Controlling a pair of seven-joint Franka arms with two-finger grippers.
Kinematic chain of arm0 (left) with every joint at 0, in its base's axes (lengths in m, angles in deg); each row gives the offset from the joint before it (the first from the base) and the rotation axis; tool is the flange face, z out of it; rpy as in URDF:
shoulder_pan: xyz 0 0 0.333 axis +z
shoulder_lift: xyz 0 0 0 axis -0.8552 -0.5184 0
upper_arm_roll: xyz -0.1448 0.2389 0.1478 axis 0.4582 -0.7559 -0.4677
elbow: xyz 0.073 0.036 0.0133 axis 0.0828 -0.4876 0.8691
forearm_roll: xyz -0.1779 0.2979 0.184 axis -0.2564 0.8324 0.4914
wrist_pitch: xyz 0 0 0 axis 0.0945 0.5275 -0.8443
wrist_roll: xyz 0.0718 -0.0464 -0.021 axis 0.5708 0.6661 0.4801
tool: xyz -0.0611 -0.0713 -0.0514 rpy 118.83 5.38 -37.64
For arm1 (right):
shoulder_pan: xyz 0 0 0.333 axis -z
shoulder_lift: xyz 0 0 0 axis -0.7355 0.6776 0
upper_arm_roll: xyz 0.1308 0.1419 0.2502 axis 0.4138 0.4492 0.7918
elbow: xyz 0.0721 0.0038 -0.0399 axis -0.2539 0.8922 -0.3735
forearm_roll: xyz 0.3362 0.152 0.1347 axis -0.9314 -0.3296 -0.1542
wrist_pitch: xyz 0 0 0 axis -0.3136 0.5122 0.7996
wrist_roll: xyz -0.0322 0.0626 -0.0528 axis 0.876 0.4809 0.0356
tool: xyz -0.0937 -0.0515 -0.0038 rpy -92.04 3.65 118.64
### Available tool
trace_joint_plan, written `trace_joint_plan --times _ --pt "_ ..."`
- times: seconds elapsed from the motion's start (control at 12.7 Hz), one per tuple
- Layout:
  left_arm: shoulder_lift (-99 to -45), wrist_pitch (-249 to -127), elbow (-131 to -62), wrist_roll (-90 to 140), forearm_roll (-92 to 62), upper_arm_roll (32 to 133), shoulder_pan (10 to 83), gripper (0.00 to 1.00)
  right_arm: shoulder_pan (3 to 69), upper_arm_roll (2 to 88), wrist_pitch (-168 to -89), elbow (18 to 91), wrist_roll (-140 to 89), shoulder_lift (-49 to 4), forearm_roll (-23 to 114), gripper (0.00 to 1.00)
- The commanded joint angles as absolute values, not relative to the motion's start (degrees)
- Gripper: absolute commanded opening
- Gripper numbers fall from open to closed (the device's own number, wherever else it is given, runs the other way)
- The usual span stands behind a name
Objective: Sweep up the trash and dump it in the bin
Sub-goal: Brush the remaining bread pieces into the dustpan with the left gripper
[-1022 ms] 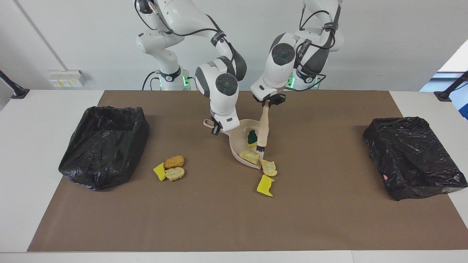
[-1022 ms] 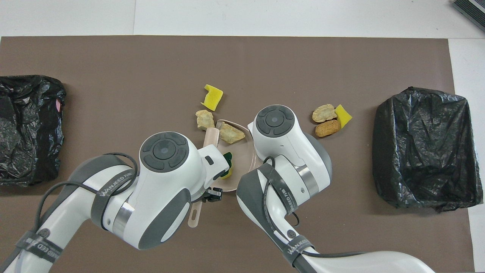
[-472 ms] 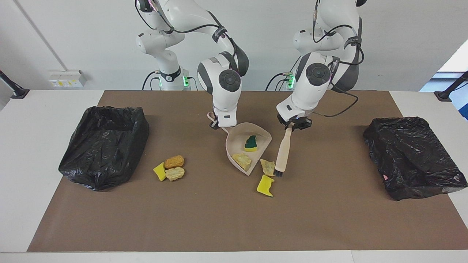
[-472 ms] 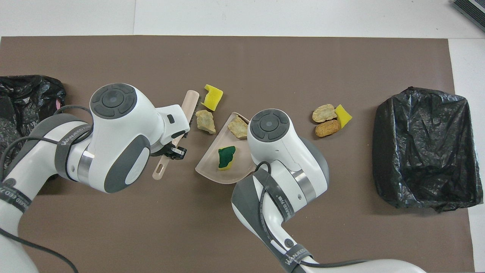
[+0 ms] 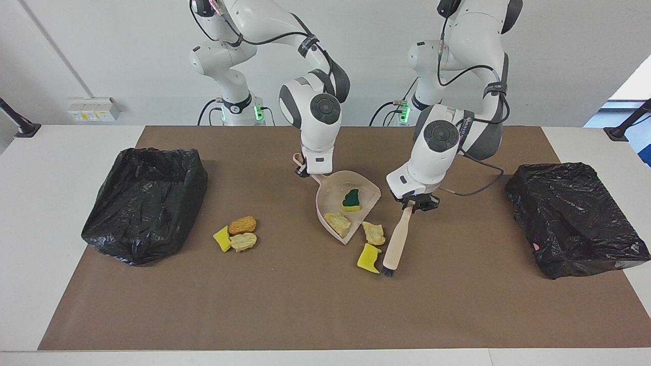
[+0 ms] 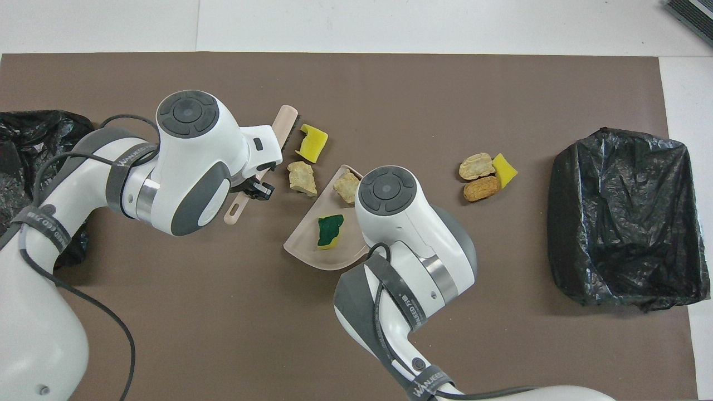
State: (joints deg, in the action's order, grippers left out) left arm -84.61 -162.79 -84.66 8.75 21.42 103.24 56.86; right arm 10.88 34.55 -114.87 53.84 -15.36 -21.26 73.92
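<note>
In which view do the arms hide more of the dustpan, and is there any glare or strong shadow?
Overhead view: the right arm covers part of the dustpan and its handle. Facing view: the dustpan shows almost whole; light is even and shadows soft. Only the black bin bags show small glints.

Three sponge pieces [image 5: 368, 257], four bread lumps [image 5: 242, 224], one dustpan [image 5: 326, 192], one brush [image 5: 396, 245], two black bins [image 5: 145, 202].

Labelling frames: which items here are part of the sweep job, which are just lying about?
Job:
- scraps
- dustpan, in right gripper
- brush, in left gripper
- open bin

Lying about:
- closed black bag
- wall socket
</note>
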Motion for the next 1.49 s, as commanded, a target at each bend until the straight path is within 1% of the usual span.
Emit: trace_joint_plan --times 0.0,0.16,0.39,0.55,0.63,1.1,1.26,1.42 --pt "-88.6 -162.1 -79.1 5.5 25.7 103.3 56.6 0.0 11.0 34.5 -116.0 55.1 -16.8 -22.4 73.3 0.0" --pt "-90.2 -162.6 -79.3 5.0 29.8 103.4 56.2 0.0 11.0 34.6 -116.0 55.1 -16.8 -22.4 73.3 0.0" --pt "-89.8 -162.1 -79.9 -2.7 29.6 103.5 55.9 0.0 11.0 34.6 -115.8 55.3 -16.9 -22.7 73.3 0.0" --pt "-88.9 -158.6 -80.8 -7.8 29.6 103.7 55.8 0.0 11.0 34.6 -116.1 54.9 -17.8 -22.6 73.3 0.0" --pt "-87.7 -156.4 -82.1 -8.7 29.5 104.0 55.9 0.0 11.0 34.7 -116.1 55.1 -17.9 -22.6 73.3 0.0" --pt "-77.5 -156.0 -95.0 -9.1 23.9 105.7 55.3 0.0 11.0 34.7 -116.3 54.9 -17.9 -22.5 72.8 0.0" --pt "-74.3 -155.6 -98.1 -7.1 19.4 107.0 54.8 0.0 11.0 34.7 -116.3 54.8 -17.9 -22.4 72.8 0.0" --pt "-73.2 -155.5 -98.8 -1.0 17.0 107.5 52.7 0.0 11.0 34.7 -116.3 54.8 -17.9 -22.5 72.8 0.0"
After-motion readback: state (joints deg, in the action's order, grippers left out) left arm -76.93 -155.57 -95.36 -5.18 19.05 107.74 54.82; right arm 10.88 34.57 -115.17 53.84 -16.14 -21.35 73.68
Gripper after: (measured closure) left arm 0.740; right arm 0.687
